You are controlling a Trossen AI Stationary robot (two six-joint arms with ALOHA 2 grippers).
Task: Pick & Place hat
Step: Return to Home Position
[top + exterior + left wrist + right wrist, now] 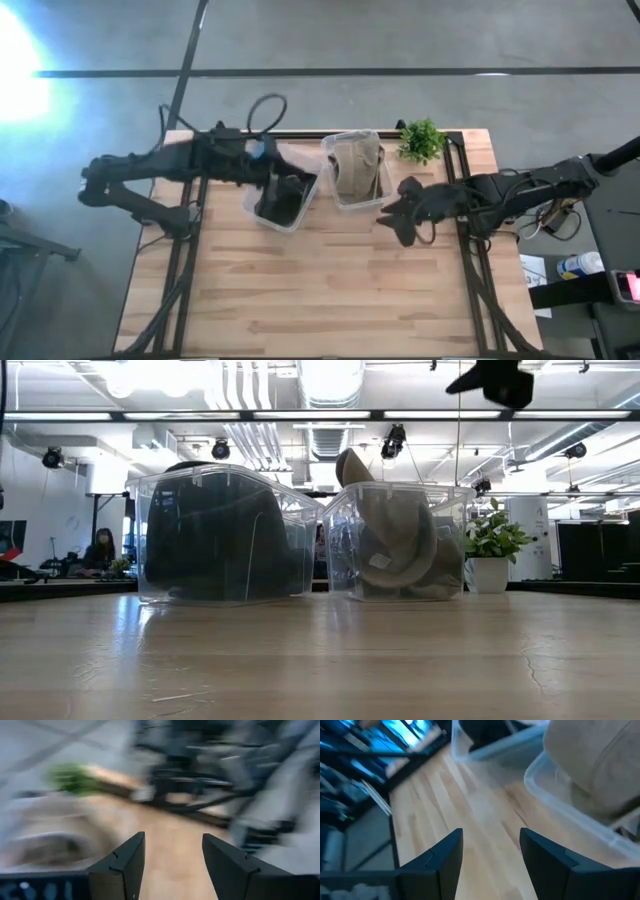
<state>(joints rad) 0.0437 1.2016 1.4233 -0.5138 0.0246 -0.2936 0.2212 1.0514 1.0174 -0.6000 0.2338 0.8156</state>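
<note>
A black hat [285, 196] lies inside the left clear bin [262, 214]; in the low view it fills that bin [215, 540]. A tan hat [355, 165] sits in the right clear bin [372, 195], its brim sticking up above the rim [395, 535]. My left gripper [275, 175] hangs above the black hat's bin, open and empty [172, 865]. My right gripper [395, 222] hovers over the table to the right of the tan hat's bin, open and empty [490, 862]; that bin and the tan hat [600, 755] show ahead of it.
A small green plant in a white pot [421, 141] stands at the far right of the table, beside the tan hat's bin [492, 550]. Bare wooden tabletop [320, 290] stretches across the near half. A person sits in the room behind [100, 548].
</note>
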